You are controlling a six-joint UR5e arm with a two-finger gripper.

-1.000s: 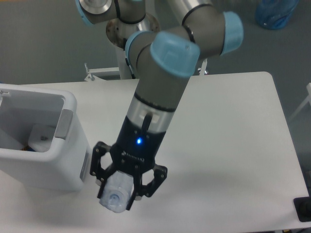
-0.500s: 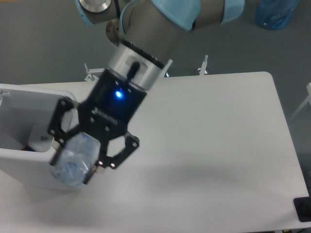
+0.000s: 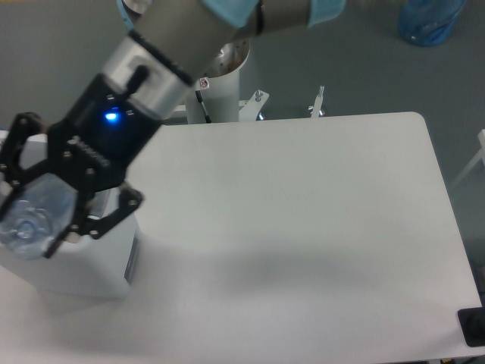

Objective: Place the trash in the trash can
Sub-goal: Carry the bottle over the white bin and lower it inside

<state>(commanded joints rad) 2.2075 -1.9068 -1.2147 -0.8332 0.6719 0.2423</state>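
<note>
Carrying the bottle (image 3: 32,218) over the trash can (image 3: 114,262).
My claw (image 3: 42,216) grips it; next, release below.

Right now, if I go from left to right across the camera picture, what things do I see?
Crushed bottle held in the pincer → white trash can → bare white table → blue thing at the top right.

You see clear, crinkled plastic in the bottle (image 3: 34,220) between the matt black gripper (image 3: 38,216) fingers; beneath it, the trash can (image 3: 98,262) is smooth white plastic; the table (image 3: 303,227) looks matt white.
</note>
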